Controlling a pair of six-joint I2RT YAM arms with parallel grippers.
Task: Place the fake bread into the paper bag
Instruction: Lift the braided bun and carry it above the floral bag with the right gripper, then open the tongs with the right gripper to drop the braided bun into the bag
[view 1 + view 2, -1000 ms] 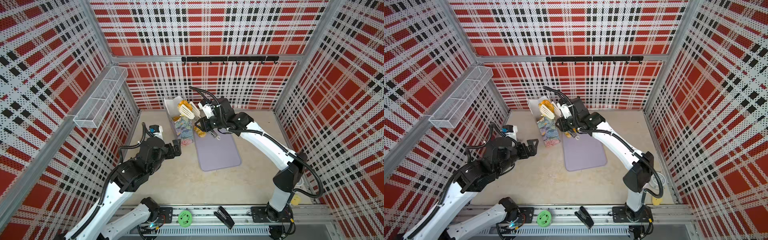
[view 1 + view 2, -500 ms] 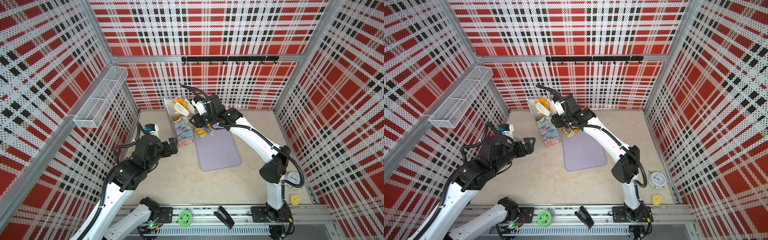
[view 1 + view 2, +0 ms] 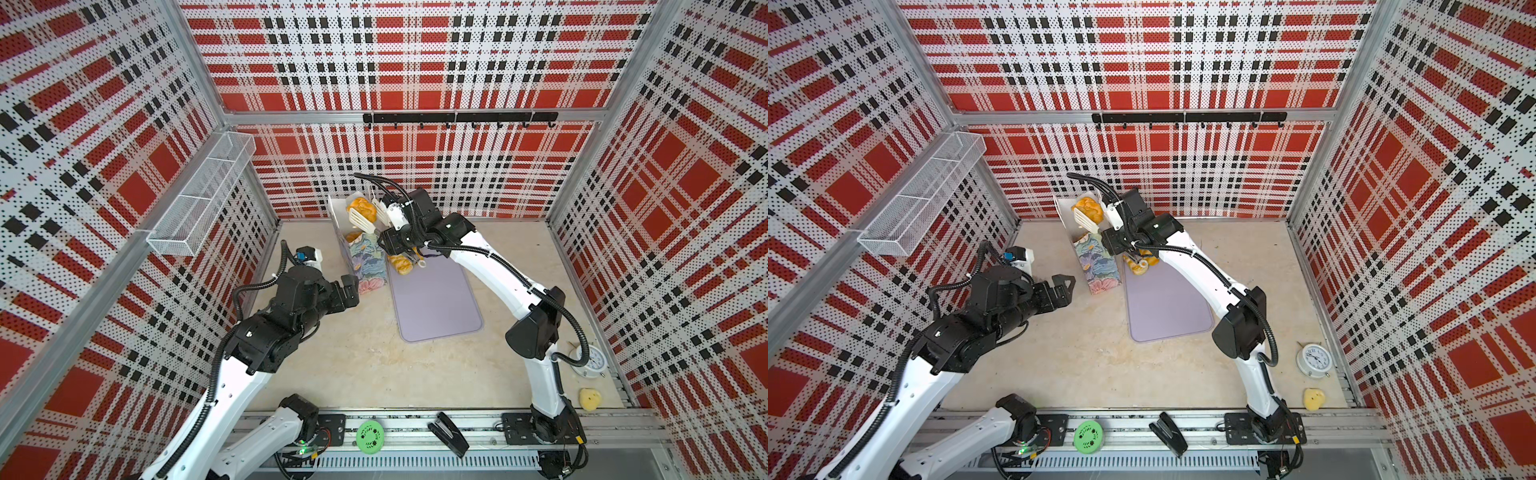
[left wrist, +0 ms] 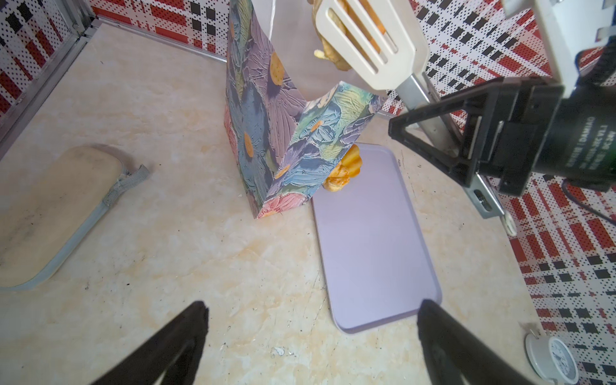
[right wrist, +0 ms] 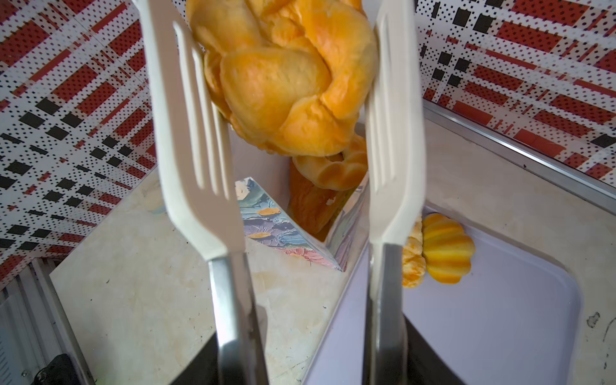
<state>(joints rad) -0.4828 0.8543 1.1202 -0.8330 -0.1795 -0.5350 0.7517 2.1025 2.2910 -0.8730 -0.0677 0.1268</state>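
My right gripper [image 5: 310, 360] is easing open on the metal handles of white slotted tongs [image 5: 196, 140]. A braided golden roll of fake bread [image 5: 283, 80] sits between the two blades and touches both. In both top views the roll [image 3: 362, 210] [image 3: 1088, 210] hangs over the open mouth of the floral paper bag [image 3: 365, 257] [image 3: 1096, 270]. More bread [image 5: 333, 170] lies inside the bag [image 5: 276, 226]. Two pieces [image 5: 445, 253] [image 3: 401, 264] rest on the lilac tray [image 3: 436, 307] beside the bag. My left gripper [image 3: 351, 291] [image 4: 311, 310] is open and empty, low and left of the bag [image 4: 266, 133].
A beige oblong block [image 4: 50, 213] lies on the floor left of the bag. A white clock [image 3: 592, 359] and a pale-yellow lump [image 3: 590, 399] sit at the front right. A stapler [image 3: 451, 432] and a green disc [image 3: 370, 434] lie on the front rail. A wire basket [image 3: 199, 203] hangs on the left wall.
The right arm has carried the tongs and roll a little left and back, over the bag's mouth, and its elbow has swung in. The left gripper has barely shifted.
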